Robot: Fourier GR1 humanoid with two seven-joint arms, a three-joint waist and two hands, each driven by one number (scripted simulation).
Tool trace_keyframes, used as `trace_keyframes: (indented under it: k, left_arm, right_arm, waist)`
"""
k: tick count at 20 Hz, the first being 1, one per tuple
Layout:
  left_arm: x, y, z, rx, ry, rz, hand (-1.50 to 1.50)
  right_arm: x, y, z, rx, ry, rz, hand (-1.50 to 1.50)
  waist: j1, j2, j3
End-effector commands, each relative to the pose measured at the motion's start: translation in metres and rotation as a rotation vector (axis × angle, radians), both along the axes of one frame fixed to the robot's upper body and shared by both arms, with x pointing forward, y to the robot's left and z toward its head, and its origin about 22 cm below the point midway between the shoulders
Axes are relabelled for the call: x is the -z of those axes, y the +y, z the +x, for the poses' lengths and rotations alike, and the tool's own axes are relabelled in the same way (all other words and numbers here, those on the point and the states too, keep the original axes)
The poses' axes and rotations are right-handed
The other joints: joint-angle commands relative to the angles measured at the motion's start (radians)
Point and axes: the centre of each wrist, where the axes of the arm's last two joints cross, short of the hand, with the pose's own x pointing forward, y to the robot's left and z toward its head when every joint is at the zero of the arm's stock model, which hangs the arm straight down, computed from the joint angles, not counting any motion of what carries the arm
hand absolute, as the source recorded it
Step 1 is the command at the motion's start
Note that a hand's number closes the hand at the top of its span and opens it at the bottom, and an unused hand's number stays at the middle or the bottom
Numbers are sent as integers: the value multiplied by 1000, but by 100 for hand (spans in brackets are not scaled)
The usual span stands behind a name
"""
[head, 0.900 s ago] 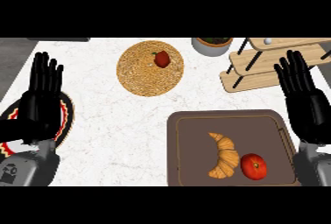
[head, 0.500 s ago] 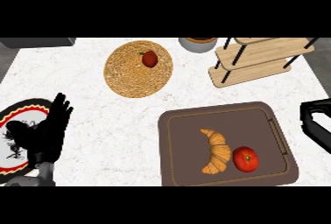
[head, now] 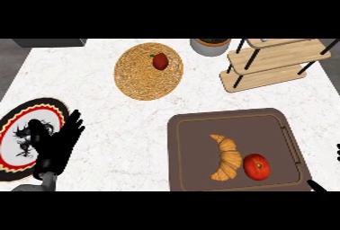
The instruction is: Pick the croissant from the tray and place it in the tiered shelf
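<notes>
A golden croissant (head: 225, 157) lies in the middle of the dark brown tray (head: 186, 130) at the lower right, with a red tomato (head: 256, 166) touching its right side. The wooden tiered shelf (head: 269, 67) with black posts stands at the upper right, beyond the tray. My left hand (head: 61, 144) shows at the lower left over the edge of a patterned plate, fingers straight and holding nothing, far from the tray. Of my right hand (head: 317, 186) only dark slivers show at the right edge, beside the tray's lower right corner.
A round woven mat (head: 143, 76) with a small red fruit (head: 160, 61) lies at the top centre. A grey bowl (head: 211, 46) stands left of the shelf. A black, red and white patterned plate (head: 23, 121) lies at the far left.
Both hands have dropped from raised positions toward the lower edge. The right hand has slid almost out of view at the right. The croissant and tomato have not moved on the tray.
</notes>
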Motion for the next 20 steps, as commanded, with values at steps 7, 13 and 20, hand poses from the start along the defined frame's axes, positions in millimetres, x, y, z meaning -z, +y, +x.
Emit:
trace_keyframes:
  k: [7, 13, 20]
  left_arm:
    - [1, 13, -1, 41, 20, -3, 0]
    - [12, 11, 12, 60, 29, -6, 0]
    - [9, -1, 24, 70, 10, -13, 0]
  right_arm:
    - [-80, 44, -16, -236, 185, -54, -150]
    - [-128, 89, -13, -178, 314, -123, -150]
    - [-116, 140, 39, -35, 396, -219, -150]
  waist:
    - [34, 1, -1]
    - [42, 7, -3]
    - [54, 8, -2]
